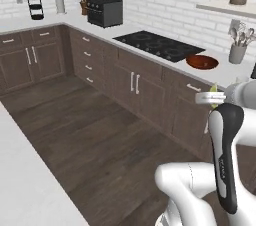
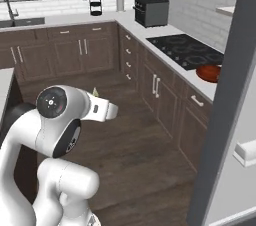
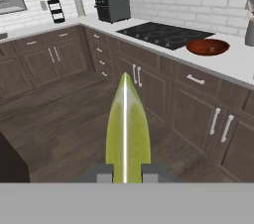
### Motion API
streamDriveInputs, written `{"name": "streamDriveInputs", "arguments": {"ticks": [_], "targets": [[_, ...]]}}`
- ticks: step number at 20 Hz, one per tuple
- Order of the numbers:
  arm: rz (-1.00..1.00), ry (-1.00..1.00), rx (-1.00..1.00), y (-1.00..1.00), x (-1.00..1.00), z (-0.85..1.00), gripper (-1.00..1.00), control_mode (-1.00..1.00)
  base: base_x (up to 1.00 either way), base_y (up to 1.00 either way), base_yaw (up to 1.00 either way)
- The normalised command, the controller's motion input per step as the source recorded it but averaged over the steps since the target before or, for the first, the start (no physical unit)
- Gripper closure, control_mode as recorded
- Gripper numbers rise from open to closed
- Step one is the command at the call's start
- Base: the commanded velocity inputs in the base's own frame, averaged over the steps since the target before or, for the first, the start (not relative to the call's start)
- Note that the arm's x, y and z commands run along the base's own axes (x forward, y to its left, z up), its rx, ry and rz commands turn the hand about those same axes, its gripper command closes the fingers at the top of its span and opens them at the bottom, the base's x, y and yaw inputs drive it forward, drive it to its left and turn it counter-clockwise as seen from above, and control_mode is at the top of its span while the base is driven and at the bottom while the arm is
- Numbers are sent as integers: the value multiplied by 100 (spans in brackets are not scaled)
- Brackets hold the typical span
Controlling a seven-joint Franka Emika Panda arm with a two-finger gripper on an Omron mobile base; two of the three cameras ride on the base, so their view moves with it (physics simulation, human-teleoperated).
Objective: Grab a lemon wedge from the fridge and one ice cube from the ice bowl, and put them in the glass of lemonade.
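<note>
Pinching the lemon wedge (image 3: 127, 134) between its two fingertips, the gripper (image 3: 126, 172) is clamped on the slice, which stands upright toward twelve o'clock from the jaws in the hand view, its pale rind edge facing the camera. In the left base view the wedge (image 1: 214, 90) peeks out at the white hand, above the wooden floor (image 1: 90, 135). The ice bowl (image 3: 208, 47) sits on the counter (image 3: 233, 64) at about two o'clock of the wedge, beside the black cooktop (image 3: 163, 33).
</note>
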Motion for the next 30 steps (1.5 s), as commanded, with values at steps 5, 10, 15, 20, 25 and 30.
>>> {"name": "streamDriveInputs", "arguments": {"ticks": [5, 10, 15, 20, 25, 30], "targets": [[0, 0, 0, 0, 0, 0, 100, 100, 100, 61, -8], [0, 0, 0, 0, 0, 0, 100, 100, 100, 87, -3], [0, 0, 0, 0, 0, 0, 100, 100, 100, 53, 37], [0, 0, 0, 0, 0, 0, 100, 100, 100, 22, 53], [0, 0, 0, 0, 0, 0, 100, 100, 100, 29, 38], [0, 0, 0, 0, 0, 0, 100, 100, 100, 22, -3]]}}
